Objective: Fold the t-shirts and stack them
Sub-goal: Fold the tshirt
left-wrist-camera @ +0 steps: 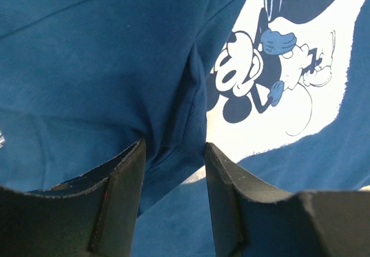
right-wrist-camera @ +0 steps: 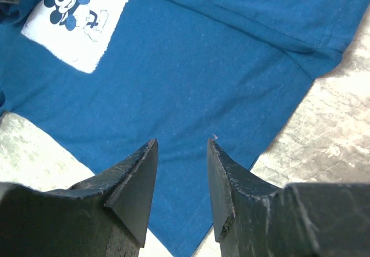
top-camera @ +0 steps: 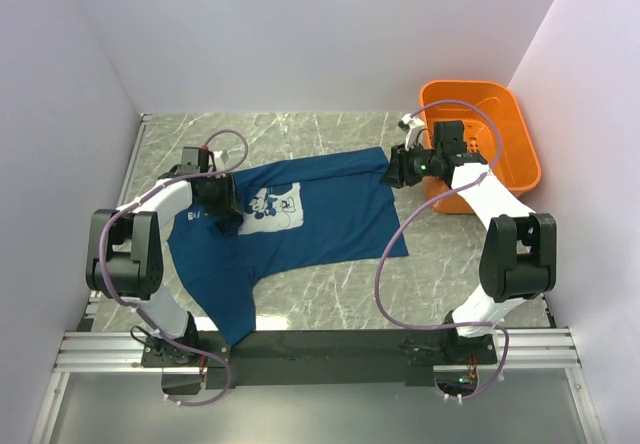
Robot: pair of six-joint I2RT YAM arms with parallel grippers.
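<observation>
Three walls (top-camera: 300, 34) box the marbled table (top-camera: 330, 299) where left end effector (left-wrist-camera: 173, 144) and right end effector (right-wrist-camera: 182, 141) gape empty over the t-shirt (top-camera: 310, 226).

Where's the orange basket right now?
In the top view, the orange basket sits at the table's far-right corner, just right of the right gripper and the t-shirt.

t-shirt (top-camera: 310, 224): soft knit cloth, matt, dark blue
print (top-camera: 272, 207): pale flat ink with rough, patchy edges
table (top-camera: 330, 294): grey marbled stone look, smooth, faint sheen
basket (top-camera: 465, 86), at 2 o'clock: orange plastic, smooth, glossy
left gripper (left-wrist-camera: 173, 144): black, matt, scuffed edges
right gripper (right-wrist-camera: 182, 141): black, matt, finely scratched
rail (top-camera: 110, 349), at 6 o'clock: ribbed bare metal, dull shine
</observation>
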